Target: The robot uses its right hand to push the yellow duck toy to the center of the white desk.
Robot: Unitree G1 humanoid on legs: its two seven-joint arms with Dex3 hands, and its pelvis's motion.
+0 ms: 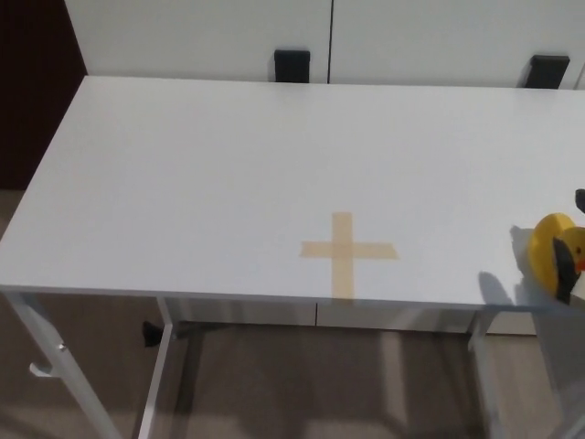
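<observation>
White desk (228, 165): flat, smooth matte top on thin white metal legs. Tan tape cross (347, 251) near front edge, centre-right. Yellow duck toy (554, 247) at far right front, rounded, glossy; facing and long axis can't tell, half cut off. Right hand (569, 265): only a dark sliver touching duck, grip can't tell.

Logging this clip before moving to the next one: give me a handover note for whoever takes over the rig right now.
Left hand: not in view.
Right hand: only a dark sliver at the right edge, against the yellow duck toy; whether it is open or shut cannot be told.
Duck: near the front right corner of the white desk, well right of the tape cross.
Done: hand is at the duck.
Left: push the duck leftward to the desk's center, which the cross seems to mark.
</observation>
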